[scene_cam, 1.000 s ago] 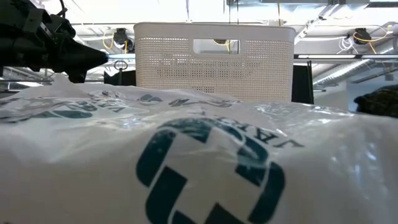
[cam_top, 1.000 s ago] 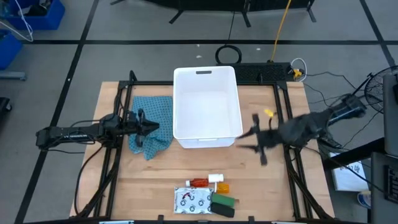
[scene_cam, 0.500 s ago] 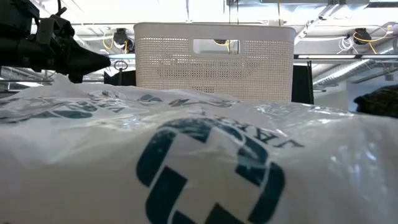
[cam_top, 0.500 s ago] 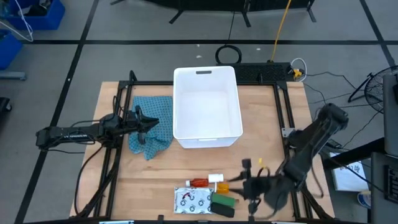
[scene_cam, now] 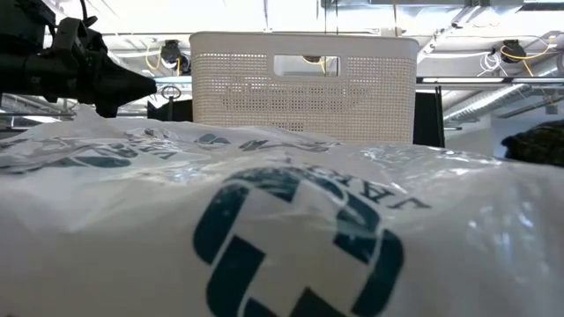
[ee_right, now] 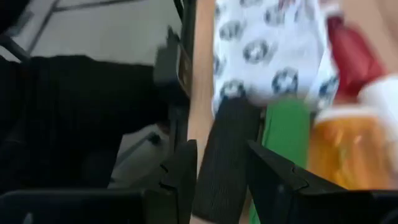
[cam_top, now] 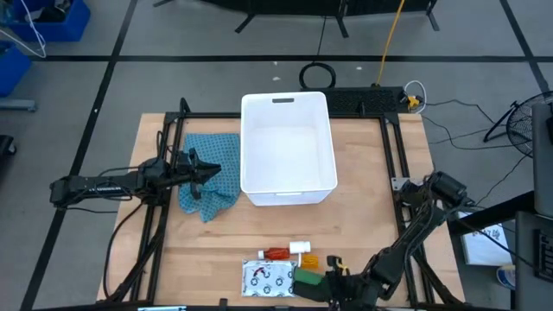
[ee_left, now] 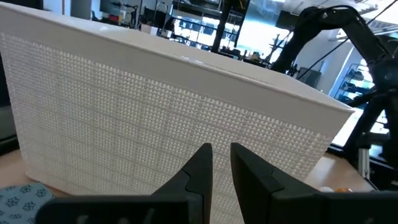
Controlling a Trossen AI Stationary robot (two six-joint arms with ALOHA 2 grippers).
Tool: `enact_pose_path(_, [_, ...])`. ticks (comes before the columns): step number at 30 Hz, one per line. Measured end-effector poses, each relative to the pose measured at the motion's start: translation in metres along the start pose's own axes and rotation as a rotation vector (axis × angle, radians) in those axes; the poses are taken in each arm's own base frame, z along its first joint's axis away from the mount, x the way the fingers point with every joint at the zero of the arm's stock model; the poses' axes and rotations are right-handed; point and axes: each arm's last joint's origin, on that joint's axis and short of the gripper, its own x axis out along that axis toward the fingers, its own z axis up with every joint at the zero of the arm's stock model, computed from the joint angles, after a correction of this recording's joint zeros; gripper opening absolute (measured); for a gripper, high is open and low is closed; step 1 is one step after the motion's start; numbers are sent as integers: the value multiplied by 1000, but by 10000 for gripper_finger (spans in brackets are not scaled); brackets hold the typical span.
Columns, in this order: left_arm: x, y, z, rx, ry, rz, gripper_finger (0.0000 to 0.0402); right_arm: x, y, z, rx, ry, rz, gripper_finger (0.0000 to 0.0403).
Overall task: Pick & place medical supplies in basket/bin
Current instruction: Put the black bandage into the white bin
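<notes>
The medical supplies lie in a cluster near the table's near edge: white patterned pouch (cam_top: 266,277), red bottle (cam_top: 277,253), white cylinder (cam_top: 300,247), orange vial (cam_top: 310,261), green packet (cam_top: 310,277) and black packet (cam_top: 311,292). My right gripper (cam_top: 333,282) is low at their right side, open. In the right wrist view its fingers (ee_right: 180,177) stand on either side of the black packet's end (ee_right: 227,158); the picture is blurred. The white bin (cam_top: 288,147) stands mid-table. My left gripper (cam_top: 206,171) waits slightly open over the teal cloth (cam_top: 210,177), pointing at the bin's left wall (ee_left: 155,99).
A clear plastic bag with a teal cross (scene_cam: 291,238) fills the front of the low view and hides the items. Black rails (cam_top: 397,173) run along the table's sides. Bare wood (cam_top: 371,216) lies between the bin and the items.
My right gripper has swept from beside the bin's right wall toward the table's near edge and down, rolling as it went, and now sits low beside the cluster of supplies. The supplies have stayed in place.
</notes>
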Motion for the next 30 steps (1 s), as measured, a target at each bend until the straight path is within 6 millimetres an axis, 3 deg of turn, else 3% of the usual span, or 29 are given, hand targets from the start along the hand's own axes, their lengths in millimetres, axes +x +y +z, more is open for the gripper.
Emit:
enact_pose_path(4, [0,0,0,0,0,0,63,1,-3,-5,51,51,-22,135])
enact_pose_path(11, [0,0,-1,9,6,1,63,6,-4,6,58,52,52,178])
enact_pose_path(18, [0,1,-3,11,31,8,63,9,-3,6,58,35,67,184])
enact_pose_path(30, [0,2,-6,4,60,15,63,43,-6,-21,41,108,9,184])
